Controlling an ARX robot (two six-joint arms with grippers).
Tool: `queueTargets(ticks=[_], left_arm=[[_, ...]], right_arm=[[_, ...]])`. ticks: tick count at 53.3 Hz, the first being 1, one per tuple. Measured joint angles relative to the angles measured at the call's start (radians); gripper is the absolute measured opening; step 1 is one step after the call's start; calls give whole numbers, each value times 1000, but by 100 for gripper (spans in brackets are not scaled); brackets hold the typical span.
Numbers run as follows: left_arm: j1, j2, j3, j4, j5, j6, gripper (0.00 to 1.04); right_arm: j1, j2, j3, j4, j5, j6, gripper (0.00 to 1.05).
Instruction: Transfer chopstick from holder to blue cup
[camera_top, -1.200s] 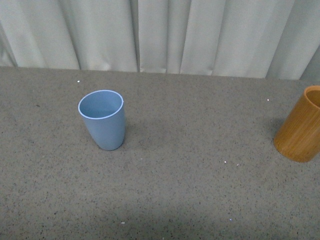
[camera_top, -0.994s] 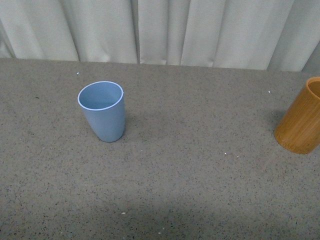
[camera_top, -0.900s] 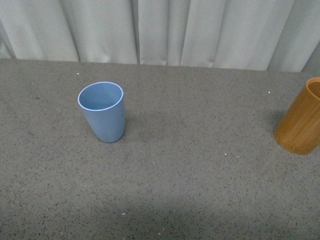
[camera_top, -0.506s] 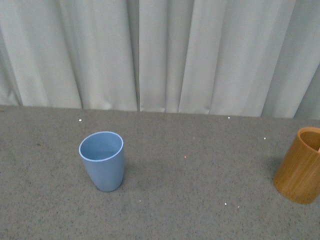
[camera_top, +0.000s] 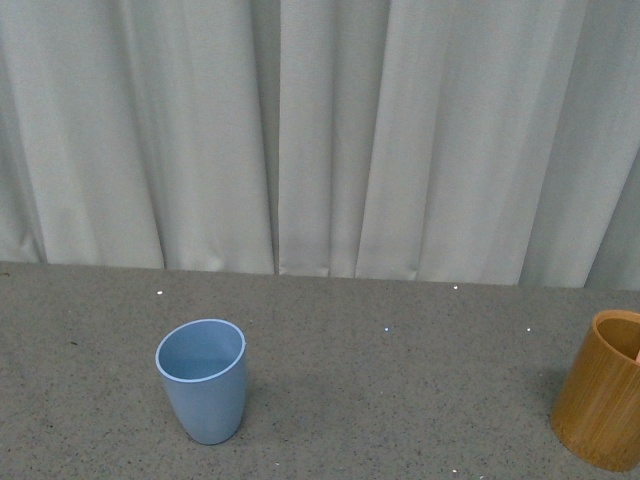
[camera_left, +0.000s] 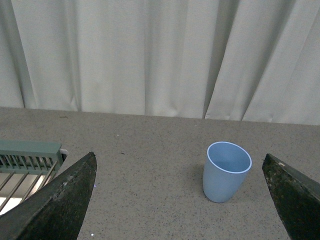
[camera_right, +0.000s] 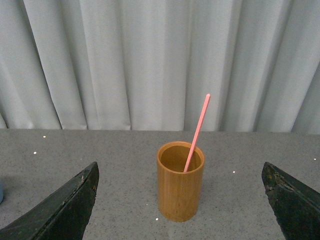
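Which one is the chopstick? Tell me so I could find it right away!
Look at the grey speckled table in front of the pale curtain. An orange-brown, wood-grained pot stands on it, and the chopstick leans inside, poking up past the rim. It is the only thin pink-red stick there; the blue cup holds nothing.

The blue cup (camera_top: 202, 380) is light blue all over, plain and smooth. The holder (camera_right: 180, 182) is orange-brown with thin lines like wood. The chopstick (camera_right: 197, 132) in the holder is pink-red. The bench (camera_top: 400, 400) is grey with tiny dark and white dots (like sprinkles). Behind the holder, the curtain (camera_right: 125, 60) is pale grey-white.
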Motion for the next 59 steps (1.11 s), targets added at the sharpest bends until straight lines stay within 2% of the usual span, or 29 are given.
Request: queueTargets(ticks=[59], left_arm=[[0, 0, 0, 0, 0, 0, 98]], right_arm=[[0, 0, 0, 0, 0, 0, 95]])
